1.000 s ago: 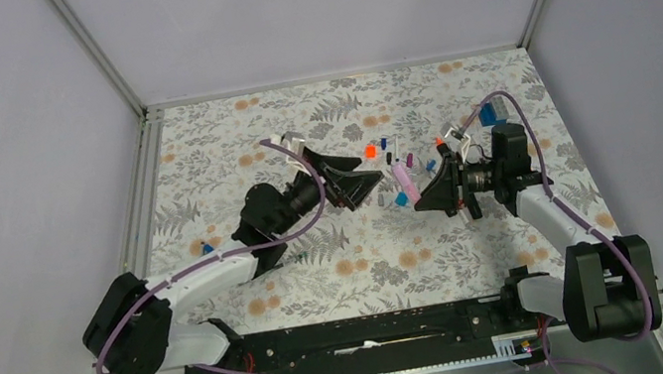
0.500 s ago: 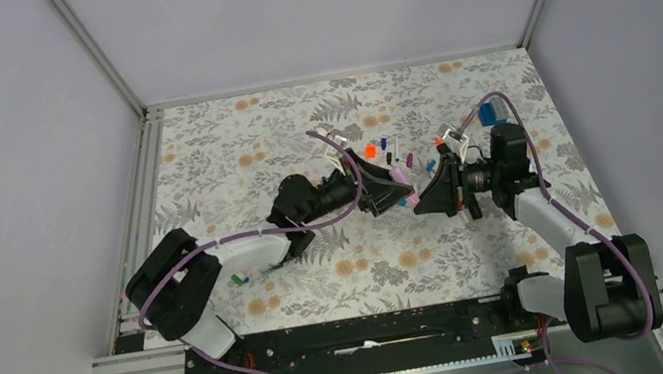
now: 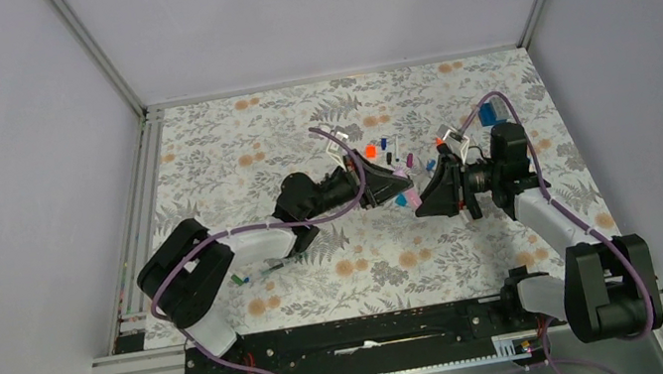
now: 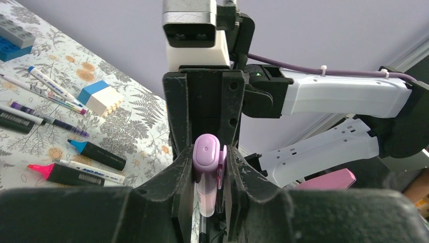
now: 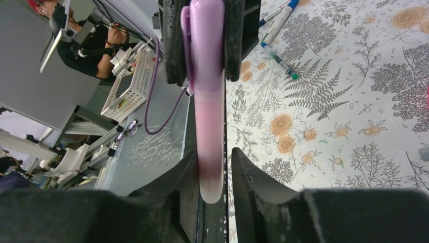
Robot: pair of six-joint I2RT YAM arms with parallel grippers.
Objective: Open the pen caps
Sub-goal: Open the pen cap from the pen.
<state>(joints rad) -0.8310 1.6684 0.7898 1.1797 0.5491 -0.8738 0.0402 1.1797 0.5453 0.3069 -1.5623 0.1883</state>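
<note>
A pink pen with a lilac cap hangs above the floral table between my two grippers, which meet nose to nose in the top view. My left gripper is shut on the lilac cap, with both pads pressed against it. In the right wrist view the pen's pink barrel runs down between the fingers of my right gripper. It rests against one finger and a narrow gap shows at the other, so that gripper is slightly open. The left fingers clamp the cap at the top of that view.
On the table behind lie a highlighter with a bare pink tip, one with a bare blue tip, several thin pens, a blue-and-white block and a blue block. A loose orange block lies nearby. More thin pens lie near the left arm.
My left arm swung right to the pen held by the right gripper, and its jaws went from wide open to shut on the lilac cap. The right jaws loosened a little.
</note>
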